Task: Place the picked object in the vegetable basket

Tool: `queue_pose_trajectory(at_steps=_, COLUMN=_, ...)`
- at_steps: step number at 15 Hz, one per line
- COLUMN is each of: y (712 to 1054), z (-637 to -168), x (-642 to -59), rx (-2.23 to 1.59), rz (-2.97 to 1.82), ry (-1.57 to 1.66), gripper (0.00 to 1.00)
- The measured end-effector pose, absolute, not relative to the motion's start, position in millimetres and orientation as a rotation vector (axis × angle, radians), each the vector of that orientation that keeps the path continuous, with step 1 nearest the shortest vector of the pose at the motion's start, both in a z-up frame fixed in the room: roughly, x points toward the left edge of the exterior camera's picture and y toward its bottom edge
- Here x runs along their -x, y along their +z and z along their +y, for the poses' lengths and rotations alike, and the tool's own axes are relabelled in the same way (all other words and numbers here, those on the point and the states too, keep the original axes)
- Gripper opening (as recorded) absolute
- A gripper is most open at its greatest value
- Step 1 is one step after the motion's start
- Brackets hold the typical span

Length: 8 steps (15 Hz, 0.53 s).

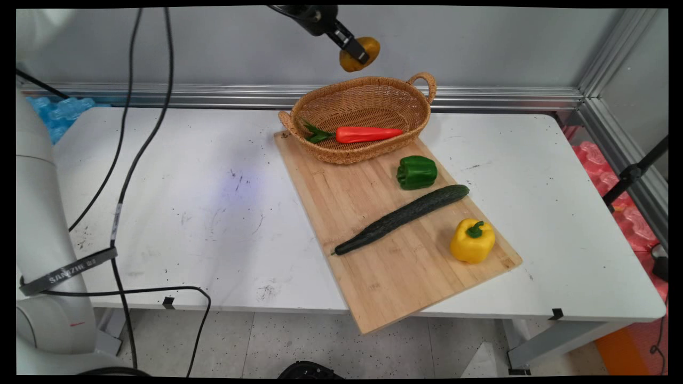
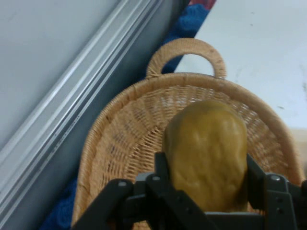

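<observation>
Jutting past the table's (image 1: 176, 213) near edge at the bottom centre of the main view, the wooden cutting board (image 1: 373, 277) is lying at a slant, with its far end sitting under the wicker basket (image 1: 368, 98) in the upper middle of the frame. A red carrot (image 1: 368, 134) with green leaves is lying inside the basket along its near wall, and the rest of the basket's floor is showing bare weave. High at the top centre, the black gripper (image 1: 356, 53) is hanging in the air above the basket, cut off by the top edge so that little of the arm is showing. Its fingers are clamped on a brownish-yellow potato (image 1: 368, 48), which is partly hidden behind the near finger in the main view. In the hand view the potato (image 2: 207, 153) is filling the lower middle of the picture between the gripper (image 2: 207, 187) fingers, hiding much of the basket (image 2: 120, 139) below it, and one looped handle is showing at the top centre. On the board, below the basket, a green bell pepper (image 1: 417, 172) is sitting just beside the upper end of a long dark cucumber (image 1: 400, 218), which is lying diagonally. A yellow bell pepper (image 1: 472, 241) is sitting near the board's right corner. Black cables (image 1: 128, 160) are hanging down the left of the frame.
</observation>
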<state>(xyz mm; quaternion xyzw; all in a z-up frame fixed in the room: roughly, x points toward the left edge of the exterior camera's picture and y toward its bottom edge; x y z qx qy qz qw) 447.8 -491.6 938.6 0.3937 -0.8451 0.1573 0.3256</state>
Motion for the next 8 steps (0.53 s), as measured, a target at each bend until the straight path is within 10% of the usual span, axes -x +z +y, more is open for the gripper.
queue_pose_trajectory(at_steps=8, y=882, z=-547, x=-423, rx=-1.071, rz=-2.268, ry=0.404, gripper=0.0)
